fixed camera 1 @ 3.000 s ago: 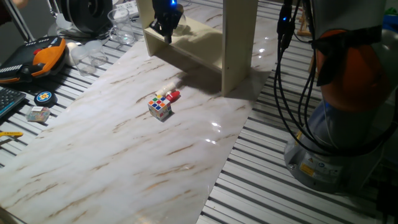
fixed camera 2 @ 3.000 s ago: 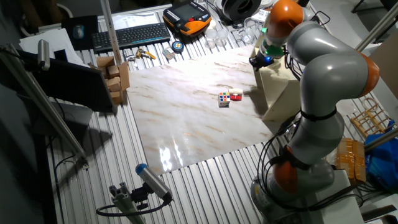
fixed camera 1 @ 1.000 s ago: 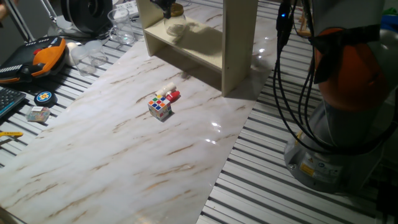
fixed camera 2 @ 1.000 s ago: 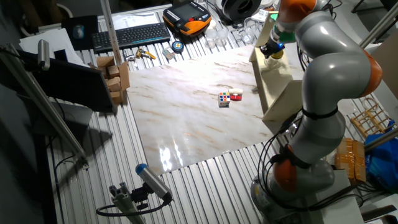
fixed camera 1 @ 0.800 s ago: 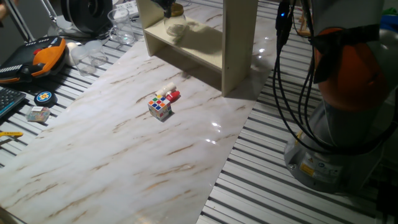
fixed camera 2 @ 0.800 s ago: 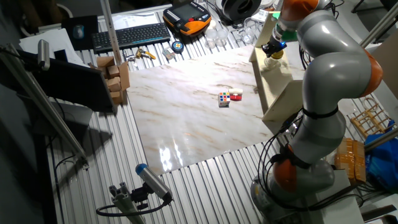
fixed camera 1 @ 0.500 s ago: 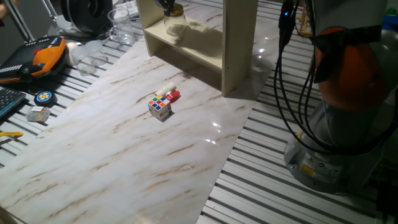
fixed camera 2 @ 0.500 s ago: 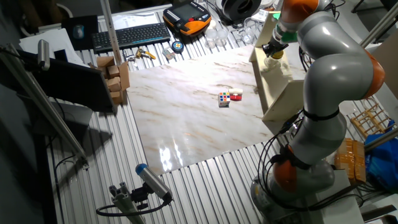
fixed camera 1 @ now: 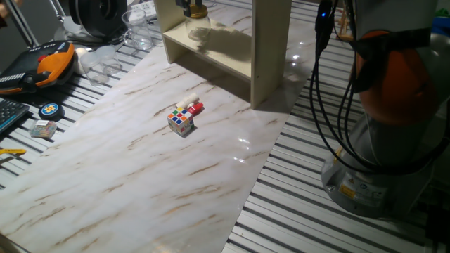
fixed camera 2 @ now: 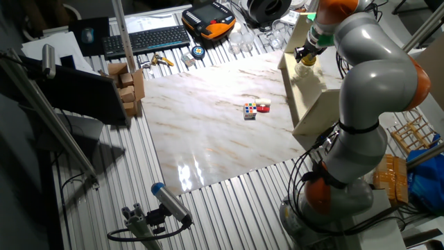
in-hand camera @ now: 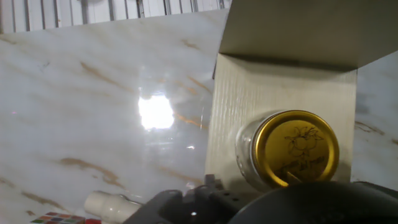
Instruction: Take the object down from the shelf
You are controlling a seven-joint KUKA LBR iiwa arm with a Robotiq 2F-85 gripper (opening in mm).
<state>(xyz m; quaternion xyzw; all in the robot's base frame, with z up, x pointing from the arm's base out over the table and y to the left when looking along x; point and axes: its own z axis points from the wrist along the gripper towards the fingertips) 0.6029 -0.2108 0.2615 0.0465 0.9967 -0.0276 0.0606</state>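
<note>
Glass jar (in-hand camera: 283, 152) with gold lid, on shelf (fixed camera 1: 232, 56) | likely rigid, slick, breakable: grip body below lid | gripper (fixed camera 2: 303, 55) above it, finger spread unclear

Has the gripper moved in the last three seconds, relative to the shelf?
Yes. The gripper has risen from lower down by the shelf to above its top board, and now sits over the gold-lidded jar.

A colourful puzzle cube (fixed camera 1: 181, 121) touches a red-and-white tube (fixed camera 1: 192, 107).
</note>
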